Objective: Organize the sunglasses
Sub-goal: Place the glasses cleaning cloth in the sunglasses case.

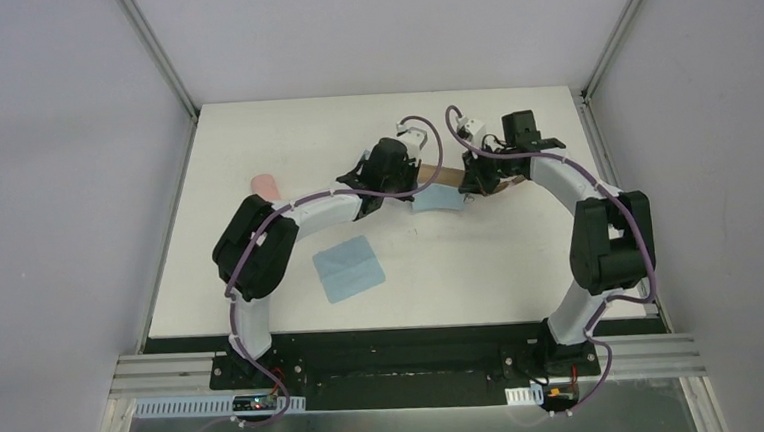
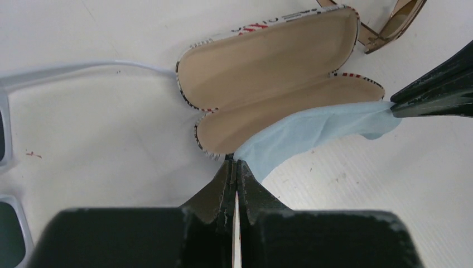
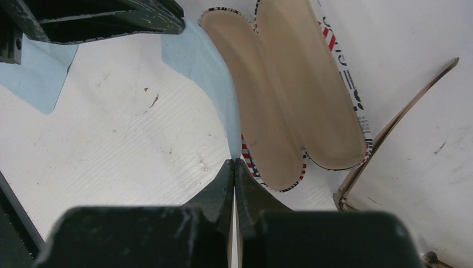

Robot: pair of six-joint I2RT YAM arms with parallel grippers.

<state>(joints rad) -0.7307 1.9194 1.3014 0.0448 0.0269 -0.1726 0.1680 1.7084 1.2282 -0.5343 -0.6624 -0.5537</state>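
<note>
An open black-and-white lettered case (image 2: 268, 72) lies with its tan lining up. A light blue cloth (image 2: 312, 131) is stretched over the case's near half, held at both ends. My left gripper (image 2: 235, 162) is shut on one corner, and my right gripper (image 3: 233, 162) is shut on the opposite corner of the cloth (image 3: 201, 61). The brown-framed sunglasses (image 2: 390, 25) lie just to the right of the case, and one of their arms (image 3: 401, 117) shows in the right wrist view. The pale-framed sunglasses (image 2: 83, 70) lie open to the left of the case. From above, both wrists hide the case and glasses.
A second light blue cloth (image 1: 349, 268) lies flat in front of the left arm. A pink case (image 1: 264, 184) sits near the table's left edge. The white table (image 1: 481, 260) ends at grey walls on three sides.
</note>
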